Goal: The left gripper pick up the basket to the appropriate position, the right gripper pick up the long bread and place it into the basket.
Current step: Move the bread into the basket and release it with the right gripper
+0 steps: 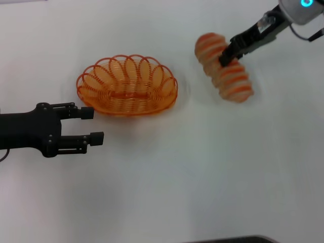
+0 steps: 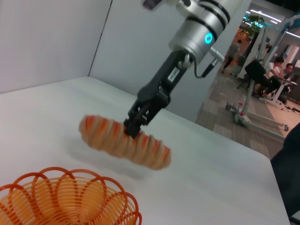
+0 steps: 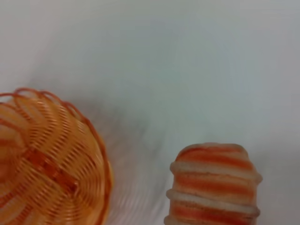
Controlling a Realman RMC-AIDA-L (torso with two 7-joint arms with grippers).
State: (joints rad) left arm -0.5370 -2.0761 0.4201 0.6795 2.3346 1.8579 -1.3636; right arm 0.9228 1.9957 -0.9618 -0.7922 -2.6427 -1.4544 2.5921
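Meanwhile, the left tool [image 1: 96, 125] rests released just beside the basket [image 1: 127, 86], which sits empty on the desk [image 1: 167, 182]. Right of the basket, the right tool [image 1: 226, 55] clenches the long bread [image 1: 225, 75] mid-length, apparently lifted clear for carrying over.

Right pincer [image 2: 132, 125] clamped on the long bread [image 2: 125, 141] near its middle, loaf lifted clear of the white worktop [image 2: 211, 187], tilted, faint shadow under it. Silver-grey wrist cuff with a lit cyan ring above. Orange basket [image 2: 65, 199] rim in the near corner, apart from the bread. Office with seated people behind.
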